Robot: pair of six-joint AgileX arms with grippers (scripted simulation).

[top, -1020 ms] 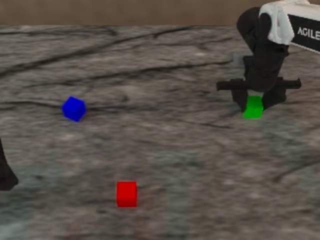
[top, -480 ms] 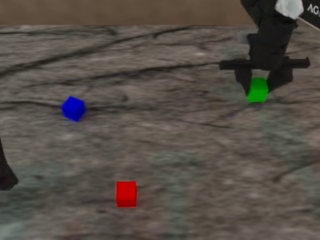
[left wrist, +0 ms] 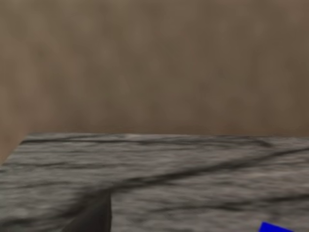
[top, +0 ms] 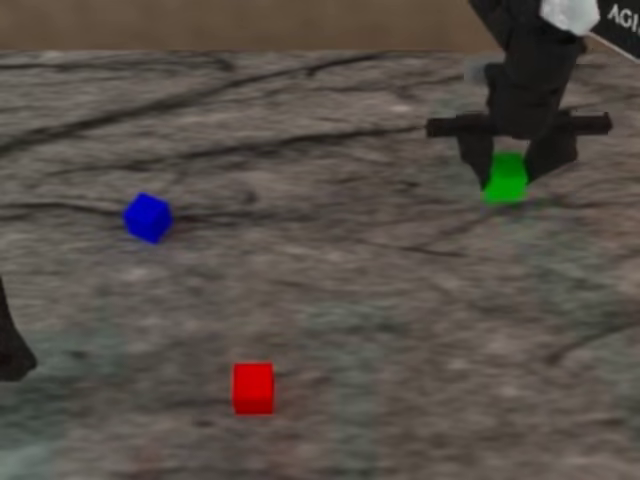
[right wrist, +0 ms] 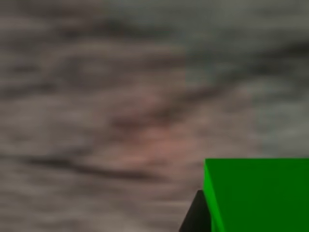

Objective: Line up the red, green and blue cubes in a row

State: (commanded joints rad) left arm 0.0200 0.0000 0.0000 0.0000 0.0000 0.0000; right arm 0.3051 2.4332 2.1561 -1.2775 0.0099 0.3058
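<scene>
My right gripper [top: 507, 172] hangs over the table's far right, shut on the green cube [top: 505, 178], which it holds clear of the tabletop. The same green cube [right wrist: 258, 193] fills a corner of the right wrist view, with one dark fingertip [right wrist: 195, 215] pressed against its side. On the left of the table lies the blue cube [top: 147, 217], turned a little askew; a sliver of that blue cube [left wrist: 275, 227] shows in the left wrist view. The red cube [top: 253, 387] sits near the front, left of centre. My left arm [top: 12, 345] is parked at the left edge.
The grey marbled tabletop [top: 350, 290] ends at its far edge against a brown wall [top: 250, 25]. Wide bare surface lies between the three cubes.
My right gripper has lifted the green cube off the table and carried it slightly toward the far edge. The blue and red cubes and the left arm stayed put.
</scene>
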